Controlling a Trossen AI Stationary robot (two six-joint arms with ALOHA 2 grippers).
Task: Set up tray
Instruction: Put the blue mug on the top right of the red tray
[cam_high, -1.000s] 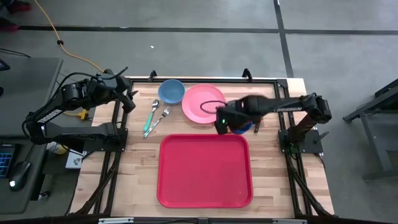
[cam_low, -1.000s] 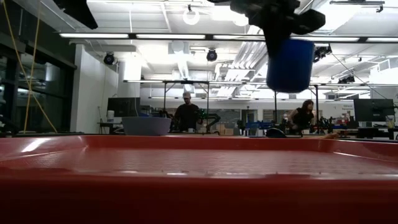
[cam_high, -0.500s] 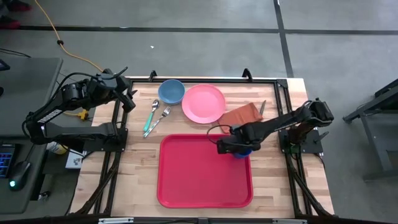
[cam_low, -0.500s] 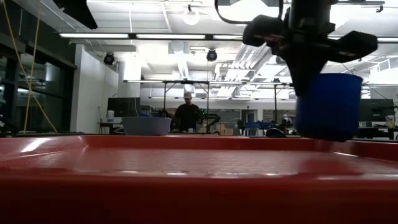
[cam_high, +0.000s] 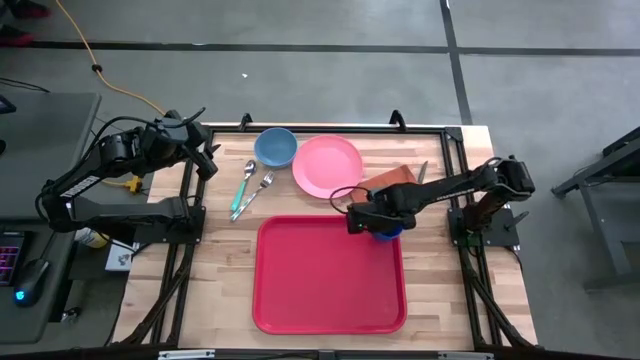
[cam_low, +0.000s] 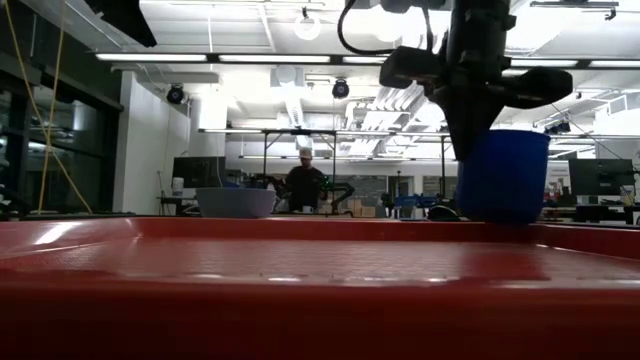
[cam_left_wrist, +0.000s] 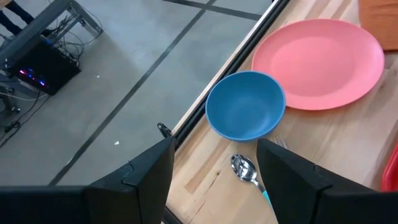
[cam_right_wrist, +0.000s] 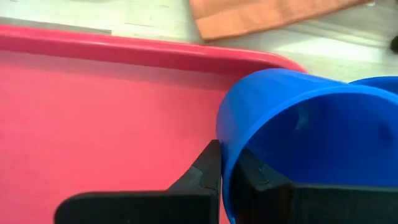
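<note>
In the low view, the red tray is filling the bottom of the frame. At upper right, the right gripper is pinching the rim of a blue cup, which now hangs just above the tray's far right corner; a moment ago it was farther off and higher, so placing looks unfinished. In the high view the cup is sitting at the tray's upper right edge. Farther up, the left gripper, fingers wide and empty, is waiting at upper left.

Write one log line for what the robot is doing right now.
right gripper: shut on blue cup rim | cup over tray far right corner | left gripper: open, waiting beside blue bowl
</note>
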